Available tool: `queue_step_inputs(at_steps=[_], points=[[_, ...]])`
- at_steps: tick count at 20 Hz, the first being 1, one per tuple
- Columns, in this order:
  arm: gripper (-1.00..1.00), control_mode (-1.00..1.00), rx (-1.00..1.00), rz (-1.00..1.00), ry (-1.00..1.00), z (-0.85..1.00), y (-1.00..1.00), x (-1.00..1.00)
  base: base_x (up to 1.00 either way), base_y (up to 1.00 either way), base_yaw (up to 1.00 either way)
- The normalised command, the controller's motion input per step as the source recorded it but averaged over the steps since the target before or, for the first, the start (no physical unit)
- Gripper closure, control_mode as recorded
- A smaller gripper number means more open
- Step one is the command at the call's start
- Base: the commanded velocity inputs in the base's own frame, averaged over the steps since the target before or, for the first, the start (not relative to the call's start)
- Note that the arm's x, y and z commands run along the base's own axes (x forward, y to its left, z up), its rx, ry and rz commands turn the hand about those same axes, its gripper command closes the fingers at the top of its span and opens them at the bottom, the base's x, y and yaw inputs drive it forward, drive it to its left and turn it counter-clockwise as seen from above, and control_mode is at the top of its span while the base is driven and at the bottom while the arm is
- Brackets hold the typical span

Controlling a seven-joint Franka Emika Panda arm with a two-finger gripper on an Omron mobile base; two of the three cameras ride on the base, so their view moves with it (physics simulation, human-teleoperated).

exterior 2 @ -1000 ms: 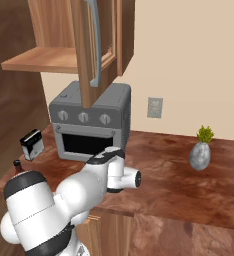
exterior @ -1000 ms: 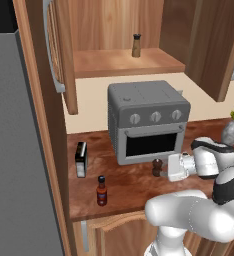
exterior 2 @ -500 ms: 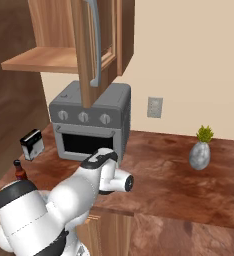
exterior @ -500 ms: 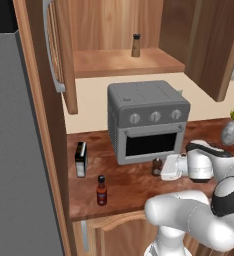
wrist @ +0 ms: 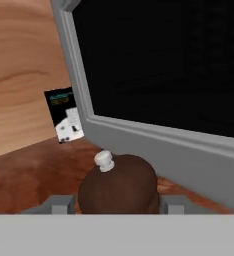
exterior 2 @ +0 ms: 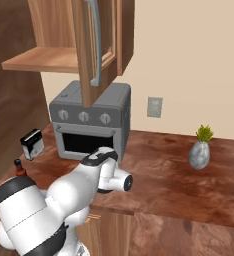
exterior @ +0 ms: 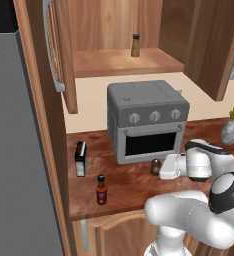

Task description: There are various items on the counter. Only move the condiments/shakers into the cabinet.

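Dark brown and knobbed, the little wooden pepper mill stood on the reddish-brown wood-grain counter just in front of the grey toaster oven, near the lower right corner of its dark glass door; in the hand view it sat squarely between the two small finger tips, its pale top knob towards the camera; its long axis ran upright from the counter, the knob at the top, so the two-finger gripper met it from the side and straddled its rounded body; the jaws stood half parted around the mill, and whether the pads already pressed on it I could not tell, since the tips were mostly hidden at the picture's edge; from the left base view the white hand reached leftward at counter height to the mill. Farther out, the red sauce bottle with black cap stood near the counter's front edge, well apart; the tan shaker with dark cap already stood on the shelf of the open reddish-brown wall cabinet above the oven; the black-and-white rectangular box stood to the oven's left.
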Motion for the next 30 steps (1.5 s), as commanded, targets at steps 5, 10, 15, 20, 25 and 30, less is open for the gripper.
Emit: queue_step_inputs(at_steps=[5,10,15,20,25,30], points=[[1.0,-1.0,0.02,-0.05,-0.12,0.31,0.01,-0.77,0.0,0.0,0.0],[1.0,-1.0,0.21,-0.19,-0.01,0.79,-0.15,-0.99,0.0,0.0,0.0],[1.0,-1.0,0.17,-0.22,0.0,0.92,-0.02,-1.0,0.0,0.0,0.0],[1.0,-1.0,0.1,-0.24,0.0,1.0,0.03,-1.0,0.0,0.0,0.0],[1.0,-1.0,0.01,-0.29,0.0,1.0,0.3,-0.81,0.0,0.0,0.0],[1.0,-1.0,0.01,-0.32,0.0,1.0,0.65,-0.6,0.0,0.0,0.0]])
